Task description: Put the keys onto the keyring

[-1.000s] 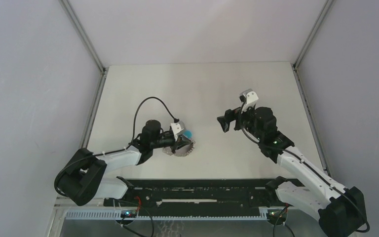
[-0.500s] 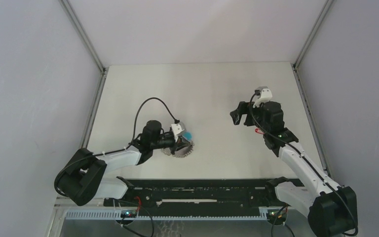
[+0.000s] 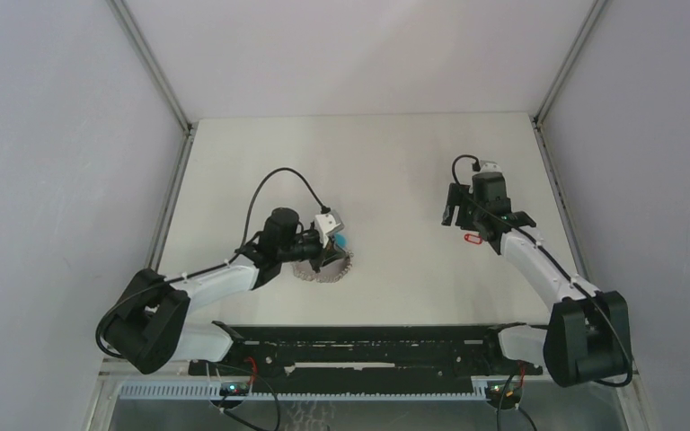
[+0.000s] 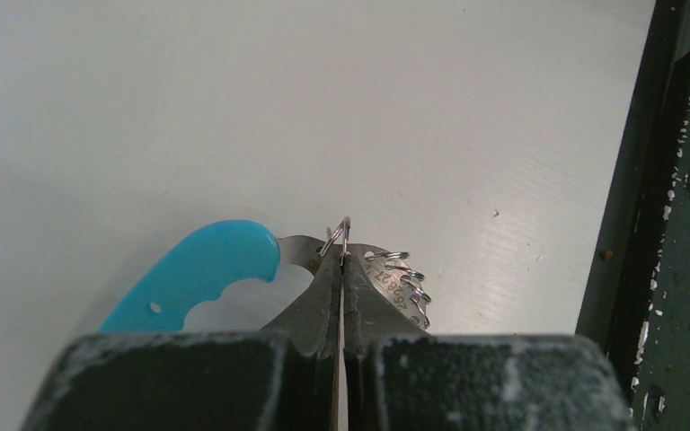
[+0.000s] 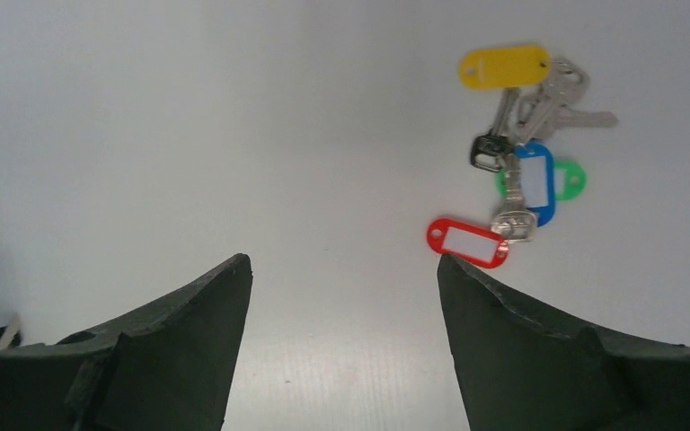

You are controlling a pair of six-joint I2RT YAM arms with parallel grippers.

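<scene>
White worktop [image 3: 386, 162]: right fingers [image 5: 171, 341], apart, have swung rightward over the keys [image 5: 532, 184], ready to pick; left fingers [image 4: 310, 310] clamp the keyring [image 4: 207, 265].

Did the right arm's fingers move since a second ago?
Yes. The right arm's fingers swung rightward, away from the table's middle and closer to the table's right edge.

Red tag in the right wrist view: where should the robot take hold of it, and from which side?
Take the red tag by its free holed end, pinching across its narrow width from above. It lies flat at the edge of the keys, that end clear of them; a silver key overlaps the other end. The open right tool would likely fit there.
</scene>
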